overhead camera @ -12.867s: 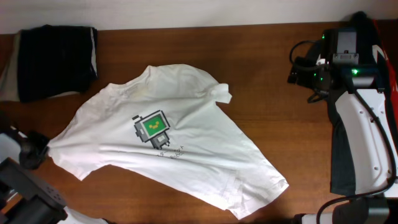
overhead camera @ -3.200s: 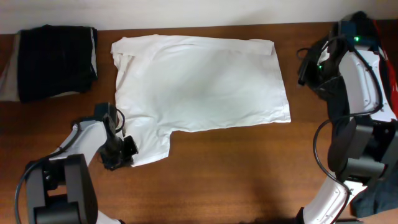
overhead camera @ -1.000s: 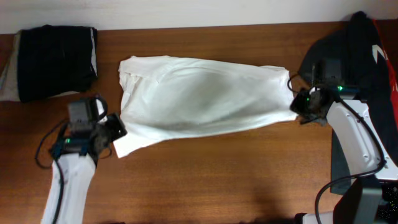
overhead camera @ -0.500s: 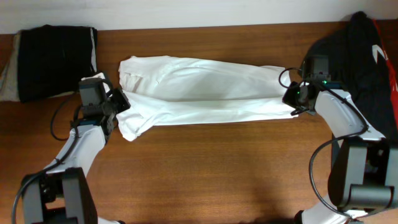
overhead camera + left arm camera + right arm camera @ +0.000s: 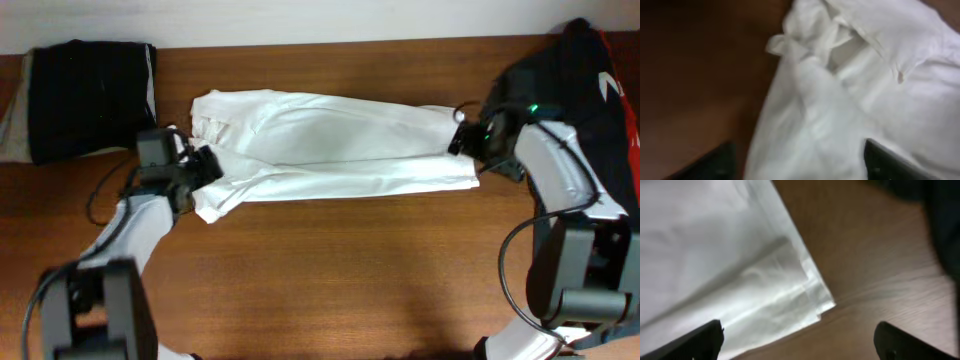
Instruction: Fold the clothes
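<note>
On the bench: brown wood fills the overhead view, and most things lie mainly in its 12 o'clock half.
White T-shirt: it lies flat on the bench, folded into a long narrow band that runs from 9 o'clock to 3 o'clock, a little toward 12 o'clock from the middle. One long fold lies over the other, and the edge of the lower one shows on the 6 o'clock side.
T-shirt, 9 o'clock end: the cloth is crumpled here, and one loose part sticks out toward 7 o'clock.
T-shirt, 3 o'clock end: the layers meet in a neat corner, flat on the wood.
Black garment: it has red and white marks and lies at 2 o'clock, at the bench edge, partly under the right arm.
Folded bundle: black and beige, at 10 o'clock, apart from the T-shirt.
Left arm: it reaches from 8 o'clock to the crumpled end.
Left claw: the fingertips stand wide apart above the crumpled cloth and hold nothing.
Right claw: it is at the 3 o'clock end, with its fingertips spread wide over the corner and gripping nothing.
</note>
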Available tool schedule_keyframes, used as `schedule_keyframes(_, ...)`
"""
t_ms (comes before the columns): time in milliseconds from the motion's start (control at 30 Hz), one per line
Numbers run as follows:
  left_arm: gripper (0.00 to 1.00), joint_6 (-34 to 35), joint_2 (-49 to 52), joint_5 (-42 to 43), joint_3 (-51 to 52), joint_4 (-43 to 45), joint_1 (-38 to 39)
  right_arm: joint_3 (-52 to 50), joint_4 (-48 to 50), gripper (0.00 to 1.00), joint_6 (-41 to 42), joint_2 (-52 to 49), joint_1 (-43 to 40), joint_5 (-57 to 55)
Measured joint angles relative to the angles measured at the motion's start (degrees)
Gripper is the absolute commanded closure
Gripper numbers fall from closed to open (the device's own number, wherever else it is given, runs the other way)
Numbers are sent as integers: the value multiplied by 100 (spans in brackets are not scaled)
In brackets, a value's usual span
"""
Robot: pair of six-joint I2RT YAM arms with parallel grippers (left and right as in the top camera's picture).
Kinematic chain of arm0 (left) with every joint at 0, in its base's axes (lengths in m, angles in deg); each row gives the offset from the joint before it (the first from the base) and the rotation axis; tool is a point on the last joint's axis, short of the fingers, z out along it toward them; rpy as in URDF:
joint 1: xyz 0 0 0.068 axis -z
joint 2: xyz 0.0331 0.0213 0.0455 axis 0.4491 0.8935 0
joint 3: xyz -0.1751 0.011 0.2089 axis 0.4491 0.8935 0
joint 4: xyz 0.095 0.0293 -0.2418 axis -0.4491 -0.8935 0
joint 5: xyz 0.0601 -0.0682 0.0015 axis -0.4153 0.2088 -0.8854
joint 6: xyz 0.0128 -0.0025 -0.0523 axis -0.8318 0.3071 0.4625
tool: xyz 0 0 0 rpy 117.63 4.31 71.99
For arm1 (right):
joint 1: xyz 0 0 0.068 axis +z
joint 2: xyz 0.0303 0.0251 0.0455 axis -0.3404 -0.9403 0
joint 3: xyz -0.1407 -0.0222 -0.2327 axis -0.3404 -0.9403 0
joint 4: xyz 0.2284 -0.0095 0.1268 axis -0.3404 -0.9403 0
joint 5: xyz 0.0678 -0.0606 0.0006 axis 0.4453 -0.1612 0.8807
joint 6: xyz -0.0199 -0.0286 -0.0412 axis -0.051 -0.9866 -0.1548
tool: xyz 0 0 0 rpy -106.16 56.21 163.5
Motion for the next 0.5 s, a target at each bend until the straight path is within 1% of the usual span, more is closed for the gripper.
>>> schedule_keyframes(33, 74, -9, -308, -2, -42, -409, -52, 223, -87, 51, -201, 4, -42, 151)
schedule_keyframes(67, 82, -20, -564, 0, -74, -704, -72, 315, -129, 68, -289, 4, -48, 269)
schedule_keyframes(133, 94, -48, -815, 50, -164, -1412, -55, 295, -223, 83, -431, 4, -7, 487)
schedule_keyframes(167, 98, -85, -800, 94, -175, -1759, -24, 168, -149, 87, -479, 4, 42, 575)
schedule_keyframes(233, 99, -96, -581, 205, -170, -2002, 42, -190, 240, 91, -516, 2, 151, 658)
schedule_keyframes(333, 99, -101, -22, 555, -170, -1965, 118, -758, 592, 93, -509, -9, 284, 774)
schedule_keyframes(500, 99, -101, 573, 763, -168, -1735, 120, -1102, 1174, 94, -551, -103, 297, 800)
